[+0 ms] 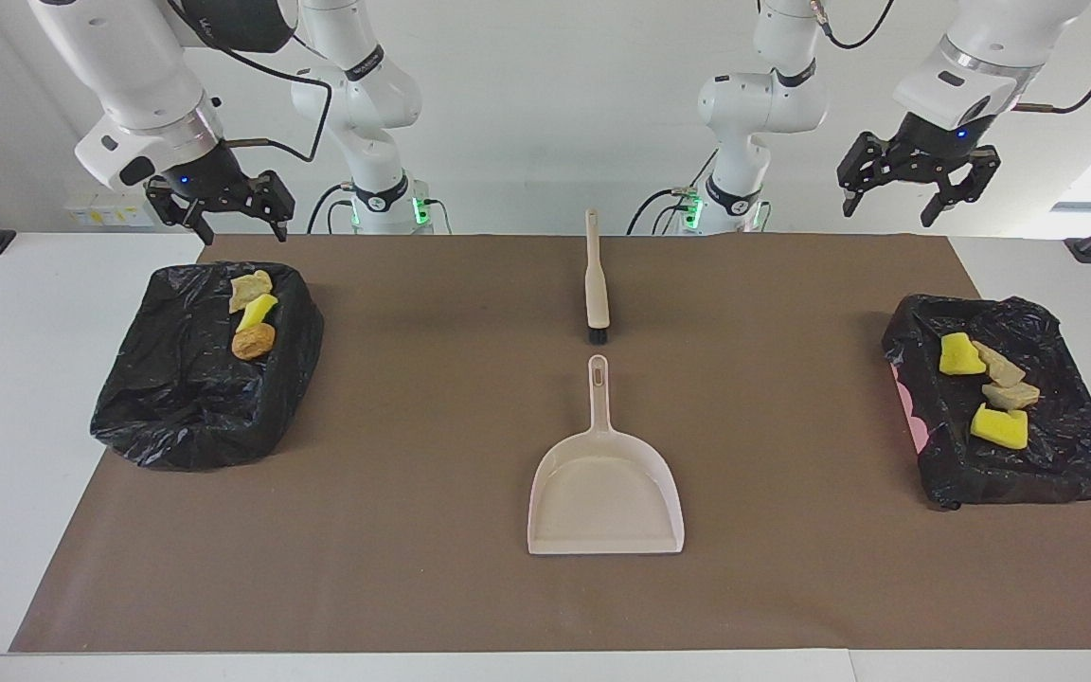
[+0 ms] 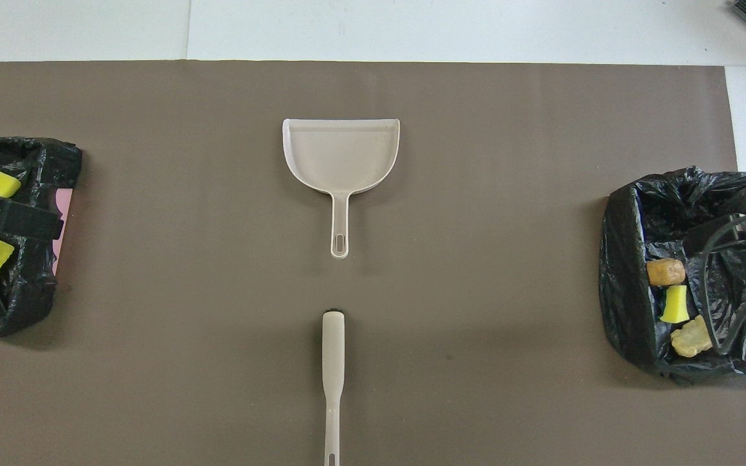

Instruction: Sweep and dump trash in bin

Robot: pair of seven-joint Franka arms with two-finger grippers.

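Arms raised; left gripper (image 1: 916,195), right gripper (image 1: 231,221) fingers spread, empty.

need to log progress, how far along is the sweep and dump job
It looks finished. Done: all seven trash bits sit in the two lined bins, three in the bin at the right arm's end, four in the bin at the left arm's end. In hand: nothing; the right gripper and left gripper hang raised, jaws open. The brush and dustpan lie mid-mat. Left: nothing visible.

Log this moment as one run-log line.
trash: in both black-lined bins | dustpan, brush: on mat, untouched | left gripper: open, raised | right gripper: open, raised
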